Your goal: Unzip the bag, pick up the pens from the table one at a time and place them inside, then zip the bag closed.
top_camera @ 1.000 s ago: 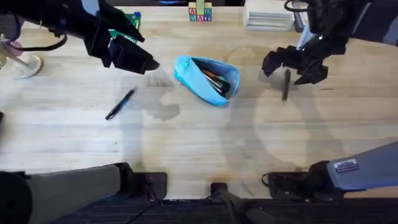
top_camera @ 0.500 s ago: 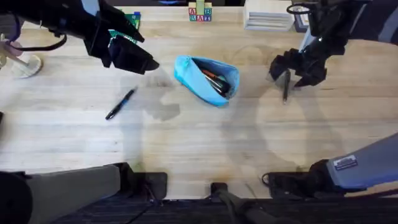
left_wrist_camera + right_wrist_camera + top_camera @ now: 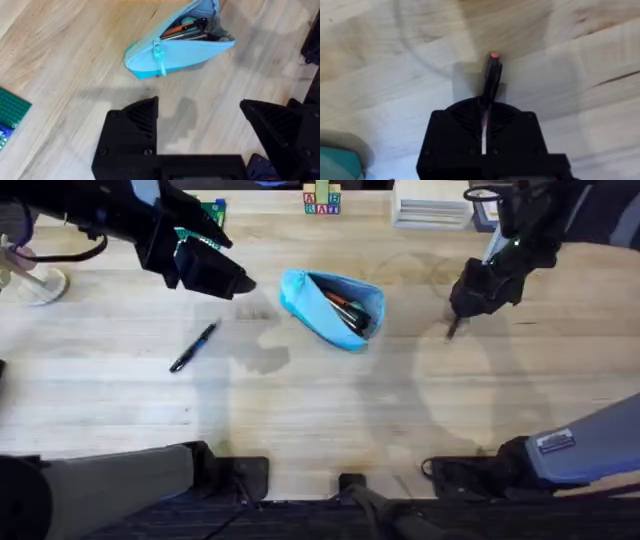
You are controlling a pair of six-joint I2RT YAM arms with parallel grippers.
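The light-blue bag (image 3: 335, 308) lies unzipped mid-table, with several pens showing in its mouth (image 3: 192, 27). One dark pen (image 3: 193, 347) rests on the table (image 3: 320, 410) left of the bag. My right gripper (image 3: 472, 292) is to the right of the bag and shut on another dark pen (image 3: 452, 330). In the right wrist view that pen (image 3: 492, 75) sticks out from between the closed fingers (image 3: 460, 117), showing a red tip. My left gripper (image 3: 225, 280) hovers open just left of the bag, its fingers (image 3: 135, 120) spread wide with nothing between them.
Letter blocks (image 3: 322, 200) and a white stack (image 3: 430, 208) stand at the back edge. A green studded plate (image 3: 205, 225) lies under the left arm, also seen as a plate (image 3: 12, 107) in the left wrist view. A white object (image 3: 40, 285) sits far left.
The right gripper's fingers have closed around the pen right of the bag, and only the pen's lower end now shows below them. The left arm has not moved.
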